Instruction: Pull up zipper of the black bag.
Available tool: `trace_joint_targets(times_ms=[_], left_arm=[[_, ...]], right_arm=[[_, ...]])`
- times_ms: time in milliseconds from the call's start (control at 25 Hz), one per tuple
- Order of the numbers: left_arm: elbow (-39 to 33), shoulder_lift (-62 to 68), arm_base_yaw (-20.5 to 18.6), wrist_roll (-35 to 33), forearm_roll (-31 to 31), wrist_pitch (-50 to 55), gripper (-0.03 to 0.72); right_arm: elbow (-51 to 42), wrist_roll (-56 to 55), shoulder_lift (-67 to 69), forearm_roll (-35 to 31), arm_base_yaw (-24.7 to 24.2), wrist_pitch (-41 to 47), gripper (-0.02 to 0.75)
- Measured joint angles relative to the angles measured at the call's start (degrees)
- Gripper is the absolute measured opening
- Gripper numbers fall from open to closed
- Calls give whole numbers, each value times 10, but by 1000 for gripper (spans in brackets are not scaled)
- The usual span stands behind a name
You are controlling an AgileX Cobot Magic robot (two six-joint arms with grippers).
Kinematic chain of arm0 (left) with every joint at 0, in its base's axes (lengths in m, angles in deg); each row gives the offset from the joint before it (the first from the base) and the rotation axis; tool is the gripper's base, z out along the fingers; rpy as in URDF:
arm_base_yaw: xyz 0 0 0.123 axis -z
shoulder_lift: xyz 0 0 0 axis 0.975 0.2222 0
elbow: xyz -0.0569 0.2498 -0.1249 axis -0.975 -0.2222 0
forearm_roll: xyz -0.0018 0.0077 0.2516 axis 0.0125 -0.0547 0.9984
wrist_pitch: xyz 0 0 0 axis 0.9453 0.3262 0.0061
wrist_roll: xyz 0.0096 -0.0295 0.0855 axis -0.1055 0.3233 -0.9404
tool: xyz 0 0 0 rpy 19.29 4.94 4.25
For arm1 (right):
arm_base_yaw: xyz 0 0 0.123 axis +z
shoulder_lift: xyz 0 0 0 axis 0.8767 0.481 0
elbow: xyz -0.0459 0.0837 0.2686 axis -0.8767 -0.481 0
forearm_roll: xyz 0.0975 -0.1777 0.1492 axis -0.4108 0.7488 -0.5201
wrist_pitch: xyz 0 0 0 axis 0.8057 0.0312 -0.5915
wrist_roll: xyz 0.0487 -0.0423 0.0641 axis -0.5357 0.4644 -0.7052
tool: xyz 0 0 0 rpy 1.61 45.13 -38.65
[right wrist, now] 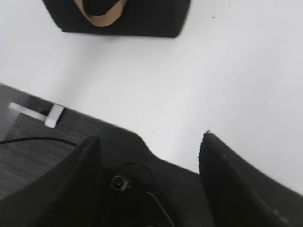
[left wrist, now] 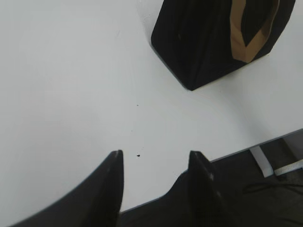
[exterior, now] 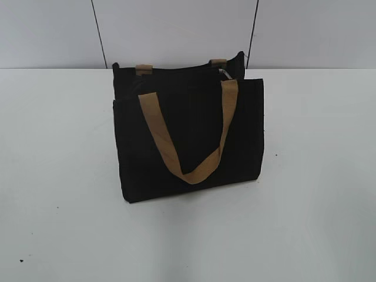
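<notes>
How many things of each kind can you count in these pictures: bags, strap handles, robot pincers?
Black bag: 1
Tan strap handles, front and rear: 2
Pincers, left and right: 2
Total: 5

A bare test bench of a lab sort: a plain white table [exterior: 305, 205] set against pale wall panels [exterior: 176, 29] split by dark seams, with a dark floor [right wrist: 42, 151] and a loose black cable [right wrist: 28, 140] below (no household furnishings visible).

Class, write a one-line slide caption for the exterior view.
Black bag stands upright on the white table, its tan front handle hanging down the front panel, no pincer in sight.
</notes>
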Motion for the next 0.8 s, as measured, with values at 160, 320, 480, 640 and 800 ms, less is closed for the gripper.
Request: trace_joint_targets(times_ms=[160,320,480,640,800], left_arm=[[-17,-49,0,-2,-6,1,346],[-45,-70,0,-32,-28,3,346],[-51,-71,0,-60,-36,4,346],[-53,-72,0,-66,-36,-15,346],[-56,-72,0,-69,-35,-30,346]], right_arm=[[-3,-22,-88,84,0,22,495],[-18,-25,-143,130,0,22,491],[-74,-26,-171,137,0,16,467],[-102,-20,-174,139,0,-16,447],[-113,-16,-175,140,0,-38,440]])
